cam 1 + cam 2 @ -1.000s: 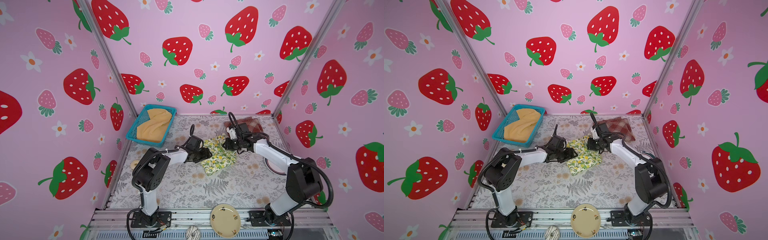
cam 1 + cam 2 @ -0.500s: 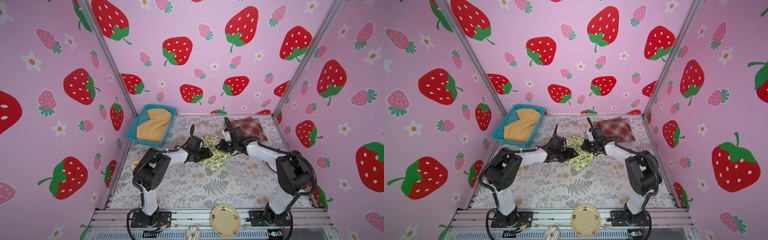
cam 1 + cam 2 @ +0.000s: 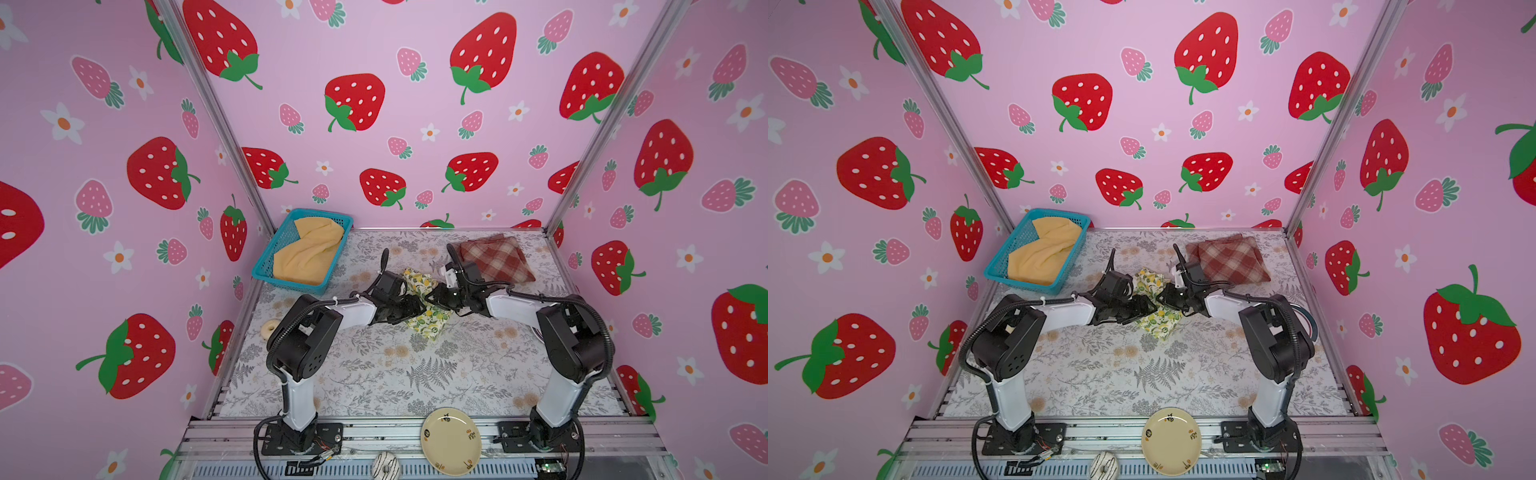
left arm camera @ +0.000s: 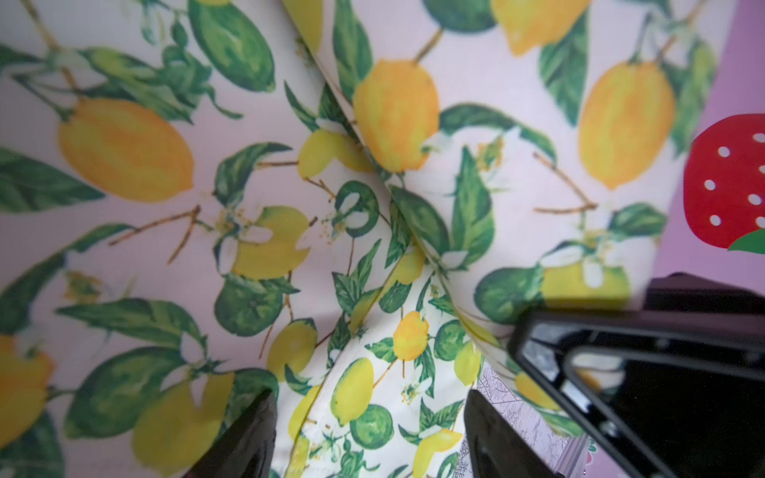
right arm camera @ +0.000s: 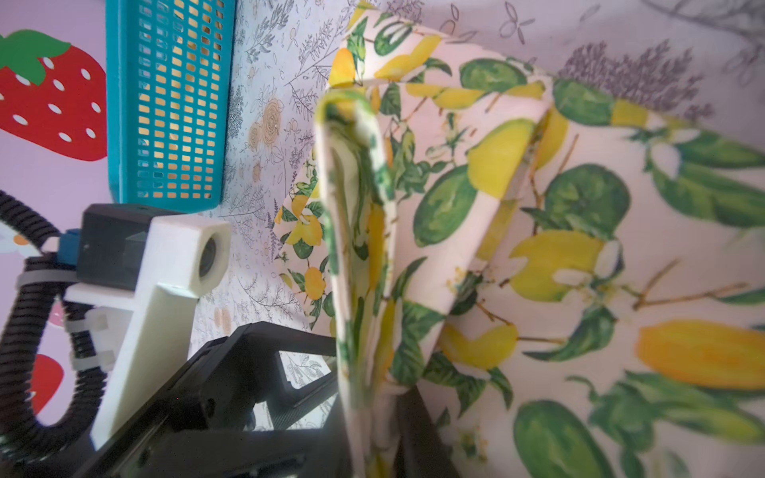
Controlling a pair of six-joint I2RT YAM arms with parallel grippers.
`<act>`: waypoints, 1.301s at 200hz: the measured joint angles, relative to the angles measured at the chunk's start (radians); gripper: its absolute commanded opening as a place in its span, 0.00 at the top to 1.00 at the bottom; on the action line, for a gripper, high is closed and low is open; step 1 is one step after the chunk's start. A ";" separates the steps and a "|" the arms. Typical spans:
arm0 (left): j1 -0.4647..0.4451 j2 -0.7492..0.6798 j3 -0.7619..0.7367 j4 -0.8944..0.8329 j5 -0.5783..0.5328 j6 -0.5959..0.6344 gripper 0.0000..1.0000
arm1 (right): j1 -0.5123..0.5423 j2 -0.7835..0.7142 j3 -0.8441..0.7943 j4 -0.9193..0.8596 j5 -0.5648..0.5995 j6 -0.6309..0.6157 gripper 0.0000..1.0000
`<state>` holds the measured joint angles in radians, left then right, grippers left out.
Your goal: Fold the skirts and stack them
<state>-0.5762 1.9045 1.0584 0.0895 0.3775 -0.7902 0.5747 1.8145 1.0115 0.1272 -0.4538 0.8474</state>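
Beside the plaid skirt (image 3: 496, 259), the right gripper (image 5: 370, 432) pinches a raised fold of the lemon skirt (image 3: 429, 325). The left gripper (image 4: 368, 422) gapes wide over it.

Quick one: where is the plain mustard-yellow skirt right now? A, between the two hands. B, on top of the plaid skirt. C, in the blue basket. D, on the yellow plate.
C: the mustard-yellow skirt lies bunched inside the blue basket at the back left of the table, well apart from the plaid skirt at the back right.
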 measured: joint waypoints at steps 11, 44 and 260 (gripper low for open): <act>0.000 0.000 -0.003 0.007 0.001 0.000 0.27 | 0.001 0.005 -0.021 0.034 -0.011 0.022 0.70; 0.000 -0.001 -0.008 0.015 0.002 -0.002 0.27 | 0.008 0.029 -0.054 0.131 -0.031 0.083 0.60; 0.002 -0.024 -0.053 0.054 0.008 -0.018 0.28 | -0.126 0.022 0.200 -0.147 0.013 -0.133 0.00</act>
<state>-0.5739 1.8801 1.0050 0.1432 0.3851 -0.8082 0.4492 1.8366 1.2110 -0.0200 -0.4408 0.7143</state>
